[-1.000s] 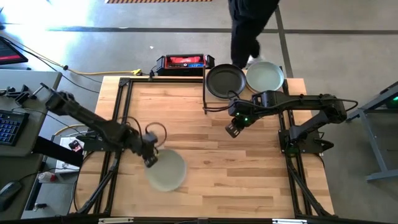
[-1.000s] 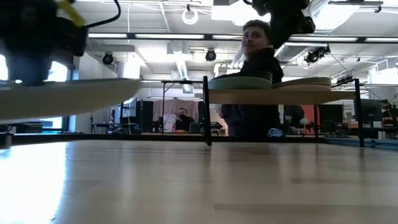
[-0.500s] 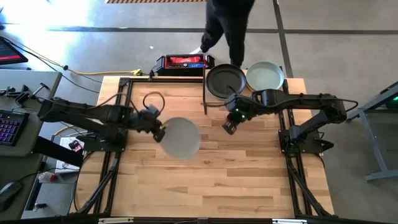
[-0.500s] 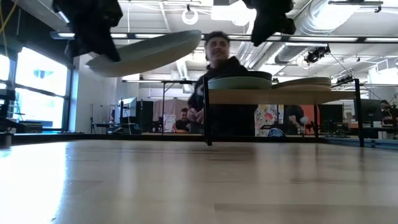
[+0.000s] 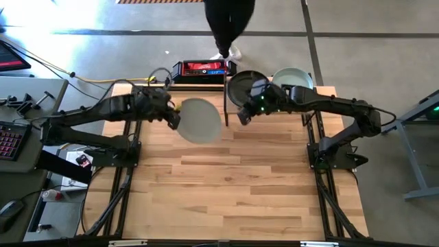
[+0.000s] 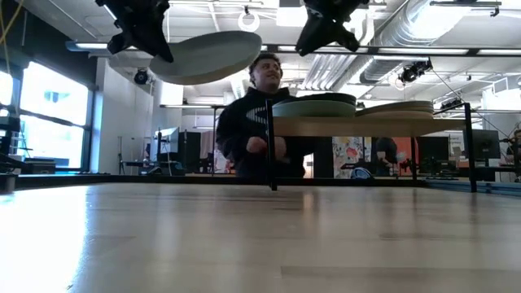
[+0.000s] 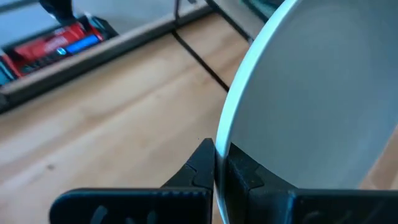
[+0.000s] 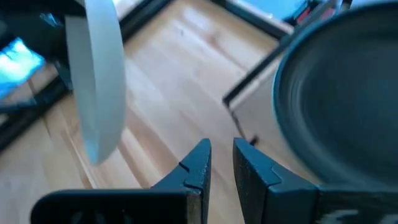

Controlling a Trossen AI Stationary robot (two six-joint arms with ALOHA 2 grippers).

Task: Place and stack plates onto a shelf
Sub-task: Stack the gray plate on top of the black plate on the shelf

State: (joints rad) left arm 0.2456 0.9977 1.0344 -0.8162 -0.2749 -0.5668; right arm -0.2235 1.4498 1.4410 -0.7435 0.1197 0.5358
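A pale grey-green plate is pinched at its rim by the left claw, held up in the air above the desk, just left of the shelf. In the low view the plate is seen well above shelf height, tilted a bit, with the left claw clamped on its left edge. From the left wrist the rim is seen squeezed between the two dark fingers, with the pale plate filling much of the right side of that view.

Behind the desk's far edge, a red and black case is sat on the floor, and a person in dark clothes is stood just beyond it; the person is also visible in the low view behind the shelf leg.

The shelf already has plates on it: a black plate on the left half, a pale green plate on the right half. In the low view each looks like a short stack, dark-rimmed on the left, pale on the right, though how many are in each can't be counted.

The right claw is hovering at the shelf's near-left corner, just beside the black plate. Its fingers are seen nearly together with a narrow gap and nothing between them, so it's empty. The carried plate is seen edge-on from there.
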